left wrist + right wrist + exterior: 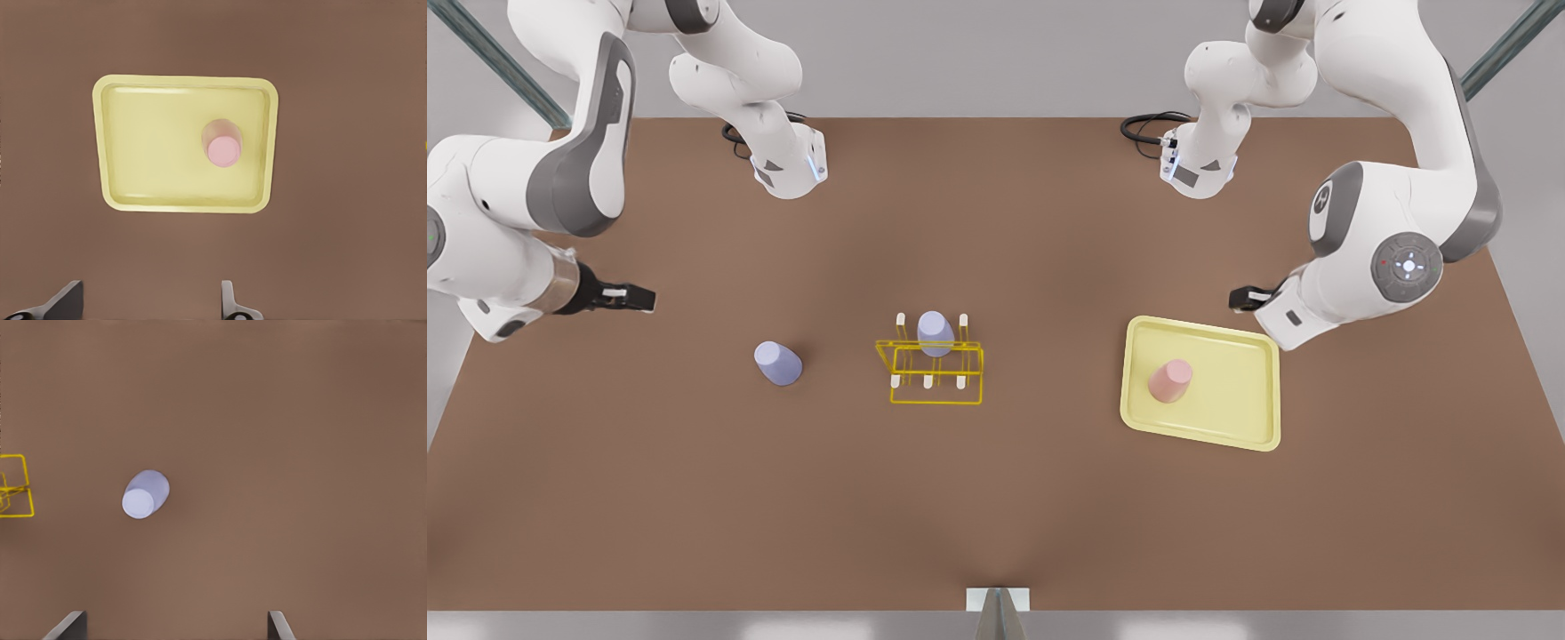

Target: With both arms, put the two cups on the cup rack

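Brown table (996,498) | left gripper (150,303) open above pink cup (223,151) | right gripper (175,627) open, seemingly above lavender cup (143,495)

You see the cup rack (935,369) in the middle of the table (996,516). One cup (935,333) sits upside down on a peg in the rack's back row. Another cup (777,364) stands upside down on the table, to the front view's left of the rack and apart from it. To the front view's right, well apart from the rack, lies a tray (1227,418). A third cup (1170,380) stands upside down on it.
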